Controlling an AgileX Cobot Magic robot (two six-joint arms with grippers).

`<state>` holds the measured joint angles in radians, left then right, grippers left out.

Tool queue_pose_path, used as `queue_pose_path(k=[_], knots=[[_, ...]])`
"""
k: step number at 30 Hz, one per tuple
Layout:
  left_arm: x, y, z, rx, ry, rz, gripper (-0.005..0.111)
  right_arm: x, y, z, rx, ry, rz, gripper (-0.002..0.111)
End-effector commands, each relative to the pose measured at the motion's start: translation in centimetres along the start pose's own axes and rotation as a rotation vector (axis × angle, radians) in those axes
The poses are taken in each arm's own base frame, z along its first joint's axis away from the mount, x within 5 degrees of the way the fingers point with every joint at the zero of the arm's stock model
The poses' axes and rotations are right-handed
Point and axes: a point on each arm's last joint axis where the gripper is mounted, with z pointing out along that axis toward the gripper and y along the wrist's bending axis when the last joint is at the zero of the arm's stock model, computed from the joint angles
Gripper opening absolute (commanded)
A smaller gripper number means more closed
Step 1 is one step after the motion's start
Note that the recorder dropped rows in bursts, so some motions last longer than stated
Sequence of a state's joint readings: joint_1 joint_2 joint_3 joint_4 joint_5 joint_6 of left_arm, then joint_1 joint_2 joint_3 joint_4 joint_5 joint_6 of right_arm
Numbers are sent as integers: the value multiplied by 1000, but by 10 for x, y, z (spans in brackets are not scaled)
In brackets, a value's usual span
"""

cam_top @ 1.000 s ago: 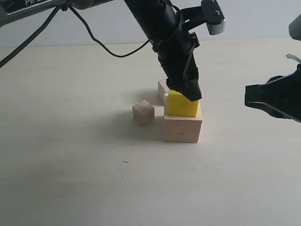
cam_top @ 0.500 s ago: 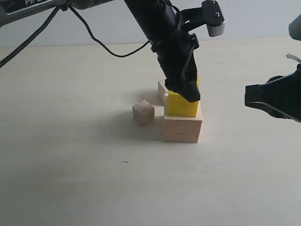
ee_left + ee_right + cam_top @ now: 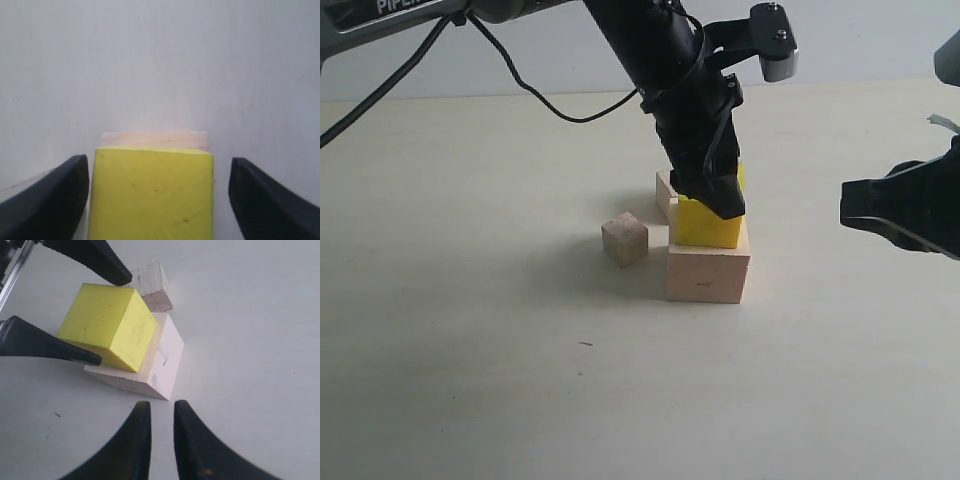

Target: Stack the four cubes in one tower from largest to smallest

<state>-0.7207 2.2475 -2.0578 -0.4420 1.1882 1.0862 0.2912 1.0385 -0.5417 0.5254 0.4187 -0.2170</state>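
The yellow cube (image 3: 705, 226) rests on the large pale cube (image 3: 708, 273) near the table's middle. My left gripper (image 3: 718, 200) hangs over it, open, with one finger on each side of the yellow cube (image 3: 152, 195) and table showing between the cube and one finger. The pale cube's edge (image 3: 154, 138) shows beyond it. A tan cube (image 3: 665, 190) sits just behind the stack, mostly hidden. The smallest tan cube (image 3: 624, 239) lies on the table left of the stack. My right gripper (image 3: 847, 205) hovers to the right, its jaws a narrow gap apart (image 3: 162, 407) and empty.
The left arm's black cable (image 3: 555, 105) hangs over the table behind the stack. A small dark speck (image 3: 585, 344) marks the table in front. The left fingers (image 3: 95, 257) frame the yellow cube (image 3: 107, 325) in the right wrist view.
The left gripper has shifted slightly over the yellow cube, so a sliver of yellow now shows beside it. Cubes and right arm have not moved.
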Motion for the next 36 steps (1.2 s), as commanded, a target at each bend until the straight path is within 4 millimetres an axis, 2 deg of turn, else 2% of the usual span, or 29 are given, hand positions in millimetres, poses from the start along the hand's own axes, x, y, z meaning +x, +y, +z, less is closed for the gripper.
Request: queue_pose_path(k=[1, 36], knots=[[-1, 1, 1, -8, -11, 2, 74, -2, -1, -2, 4, -18, -3, 18], [0, 7, 5, -53, -13, -61, 74, -2, -1, -2, 4, -18, -3, 18]])
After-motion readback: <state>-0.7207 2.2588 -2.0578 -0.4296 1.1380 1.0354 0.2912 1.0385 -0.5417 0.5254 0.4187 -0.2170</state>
